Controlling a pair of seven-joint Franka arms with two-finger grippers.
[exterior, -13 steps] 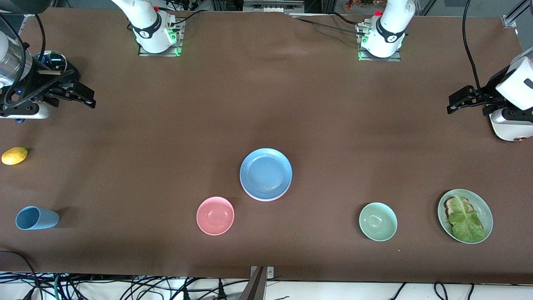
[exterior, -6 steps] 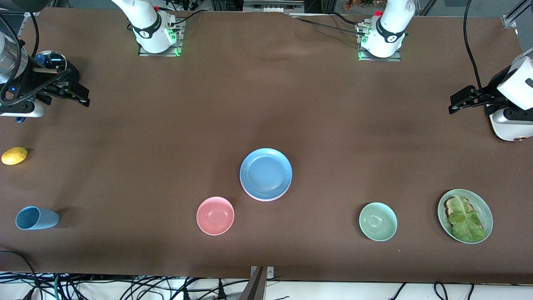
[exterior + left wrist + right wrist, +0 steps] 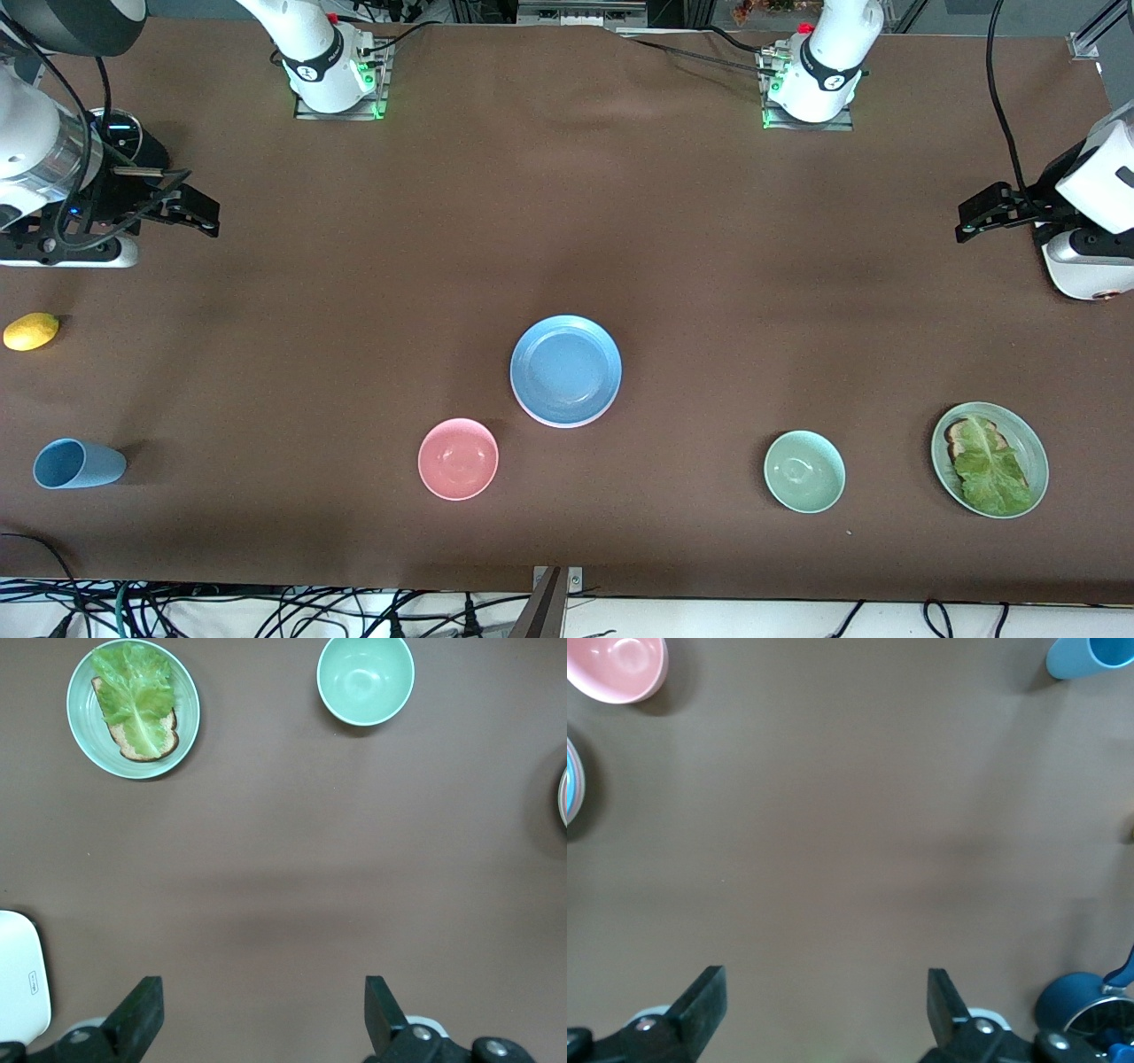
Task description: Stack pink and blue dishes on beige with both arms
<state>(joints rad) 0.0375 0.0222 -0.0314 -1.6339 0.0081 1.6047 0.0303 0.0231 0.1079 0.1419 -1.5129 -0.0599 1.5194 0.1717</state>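
Observation:
The blue plate (image 3: 565, 370) lies at the middle of the table, on top of a stack. A thin pale pink rim (image 3: 567, 424) shows under its edge nearest the front camera. The beige plate is hidden. A sliver of the stack shows in the right wrist view (image 3: 570, 780) and the left wrist view (image 3: 563, 797). My right gripper (image 3: 190, 210) (image 3: 824, 1010) hangs open and empty over the right arm's end of the table. My left gripper (image 3: 979, 213) (image 3: 261, 1019) hangs open and empty over the left arm's end. Both are well apart from the stack.
A pink bowl (image 3: 458, 458) sits beside the stack, nearer the front camera. A green bowl (image 3: 804, 471) and a green plate with lettuce (image 3: 990, 459) lie toward the left arm's end. A blue cup (image 3: 78, 463), a lemon (image 3: 31, 330) and a dark lidded pot (image 3: 124, 133) lie toward the right arm's end.
My right gripper has swung a little toward the table's middle and its wrist has turned. The left gripper has barely moved. The dishes have stayed put.

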